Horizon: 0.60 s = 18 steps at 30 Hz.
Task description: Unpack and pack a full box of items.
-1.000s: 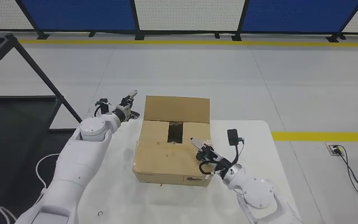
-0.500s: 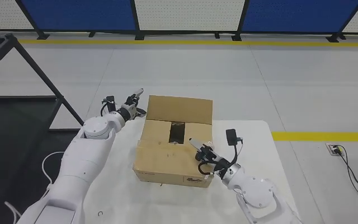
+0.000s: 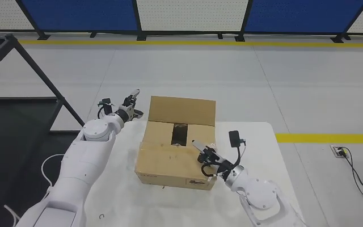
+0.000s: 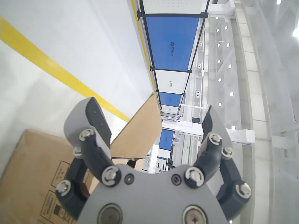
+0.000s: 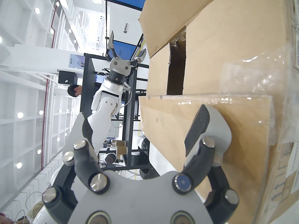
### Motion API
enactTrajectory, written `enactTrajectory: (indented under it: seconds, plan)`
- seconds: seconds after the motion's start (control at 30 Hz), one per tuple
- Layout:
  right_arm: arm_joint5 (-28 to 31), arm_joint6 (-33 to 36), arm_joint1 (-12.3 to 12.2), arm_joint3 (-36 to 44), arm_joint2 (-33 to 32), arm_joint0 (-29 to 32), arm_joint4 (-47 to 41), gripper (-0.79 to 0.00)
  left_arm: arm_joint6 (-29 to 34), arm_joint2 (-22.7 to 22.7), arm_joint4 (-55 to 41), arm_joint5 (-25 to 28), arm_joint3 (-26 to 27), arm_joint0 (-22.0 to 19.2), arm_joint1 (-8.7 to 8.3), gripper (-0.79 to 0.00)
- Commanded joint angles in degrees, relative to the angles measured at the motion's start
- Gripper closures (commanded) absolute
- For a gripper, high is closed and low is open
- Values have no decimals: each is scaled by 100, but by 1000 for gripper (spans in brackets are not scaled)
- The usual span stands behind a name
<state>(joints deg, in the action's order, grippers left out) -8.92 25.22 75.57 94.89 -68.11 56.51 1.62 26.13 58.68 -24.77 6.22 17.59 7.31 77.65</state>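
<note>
Just now the left gripper [image 4: 150, 108] edged toward the raised far flap [image 3: 182, 110] of the brown cardboard box [image 3: 170, 164], then drew back slightly; unpacking, I judge, has barely begun; its fingers are spread wide and empty, just beside that flap; the right gripper [image 5: 143, 114], likewise spread and empty, hangs over the taped near flap; the box sits on the white table [image 3: 122, 193].

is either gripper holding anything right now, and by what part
Nothing is held: the left gripper is open beside the box, the right gripper open at its top.
</note>
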Motion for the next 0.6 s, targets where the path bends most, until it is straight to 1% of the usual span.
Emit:
enactTrajectory:
  seconds: [0.0, 0.3, 0.43, 0.57]
  plan:
    - [-15, -9, -5, 33, -19, 44, 20, -785, -62, -22, 8, -8, 10, 28, 49, -785]
    - [-71, -39, -48, 331, -176, 336, 144, -785, -468, -76, -70, 65, -68, 56, 302, -785]
    - [-78, -9, -67, 438, -249, 443, 177, -785, -410, -103, -36, 128, -138, 42, 380, -785]
    - [-56, 23, -81, 489, -303, 503, 183, -785, -318, -89, -15, 196, -221, 22, 418, -785]
